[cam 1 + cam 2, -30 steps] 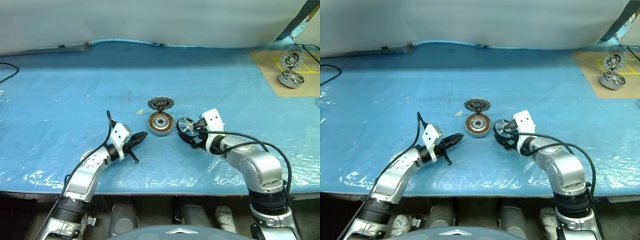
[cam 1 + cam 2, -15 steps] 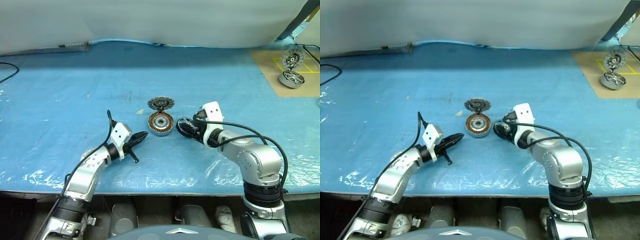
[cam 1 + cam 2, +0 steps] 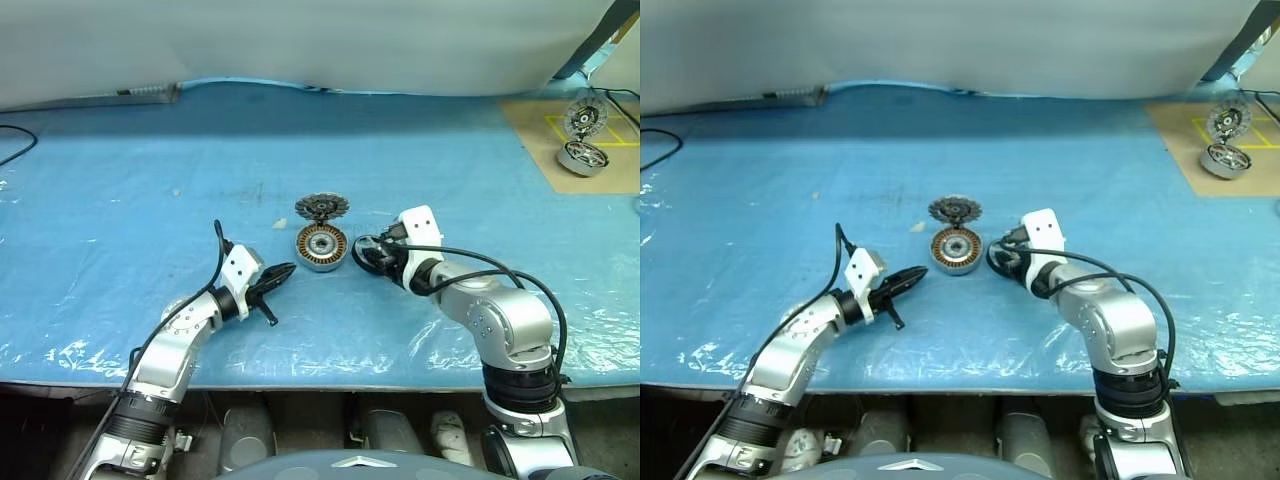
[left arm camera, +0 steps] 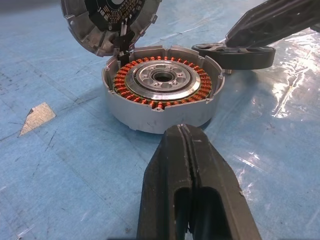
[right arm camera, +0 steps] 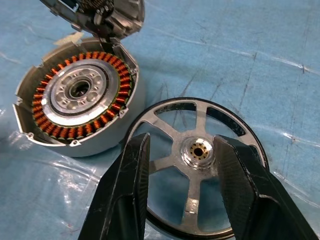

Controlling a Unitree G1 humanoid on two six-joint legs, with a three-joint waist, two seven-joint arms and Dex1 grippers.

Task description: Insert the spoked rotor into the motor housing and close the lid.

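**On the blue bench: rotor held beside the housing**

Over the bench (image 3: 120, 180) from the head camera: the motor housing (image 3: 321, 246) sits mid-sheet, its lid (image 3: 321, 208) tipped up behind it. The right hand (image 3: 372, 254) reaches in just beside the housing, over the spoked rotor (image 3: 366, 250). The left hand (image 3: 272, 278) hangs near the housing's other side, apart from it.

Left wrist view: fingers pressed tight together, clenched on nothing, pointing at the housing's copper windings (image 4: 165, 98).

Right wrist view: the rotor is tilted up, touching or nearly touching the housing wall. Two black fingers (image 5: 127, 180) straddle its silver hub (image 5: 198, 150), gripping it.
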